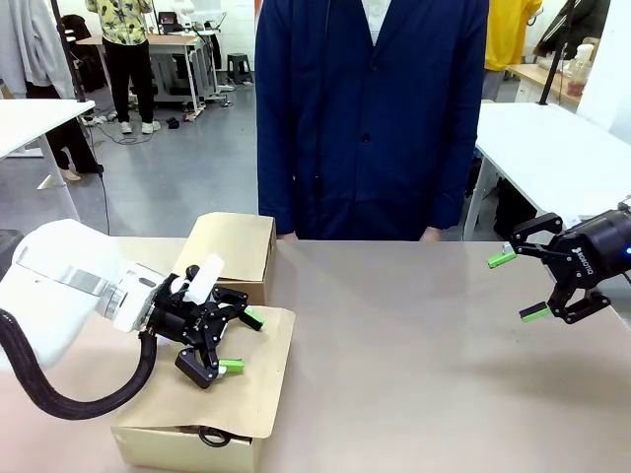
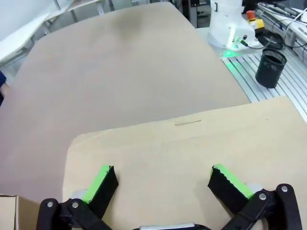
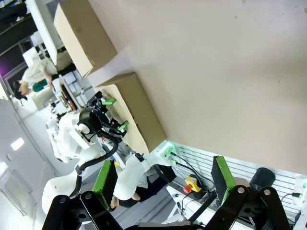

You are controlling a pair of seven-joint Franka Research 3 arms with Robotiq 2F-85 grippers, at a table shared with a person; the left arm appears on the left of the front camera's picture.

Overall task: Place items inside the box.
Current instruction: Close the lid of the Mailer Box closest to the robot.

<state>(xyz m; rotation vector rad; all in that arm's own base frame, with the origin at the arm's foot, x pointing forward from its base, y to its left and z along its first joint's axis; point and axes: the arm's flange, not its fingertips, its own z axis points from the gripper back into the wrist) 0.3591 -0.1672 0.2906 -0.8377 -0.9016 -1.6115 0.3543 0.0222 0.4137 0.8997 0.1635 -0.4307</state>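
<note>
We see a broad tan surface [image 1: 414, 345] running from our side to a person in a dark blue coat [image 1: 370, 108] standing at its far edge, arms hanging down. At our left near corner sits the cardboard box [image 1: 187, 434]; its long axis runs from us toward the person, a second box standing beyond the far end and a flap [image 1: 227, 379] folded down over the top. A dark looped thing shows through the gap at the box's near edge, too little of it visible for us to name. Our left hand [image 1: 237, 342] hovers right over the lowered flap, its green-padded fingers [image 2: 101, 178] spread wide apart and gripping nothing; in its wrist view the pale cardboard lies flat just past the fingertips, and we cannot tell whether they touch it. Our right hand [image 1: 520, 287] hangs above the right side of the surface, well apart from the box, its fingers also spread wide and empty, pointing toward the middle. From the right wrist view the box [image 3: 132, 108] and the left hand [image 3: 115, 114] show far off across the bare tan top.
</note>
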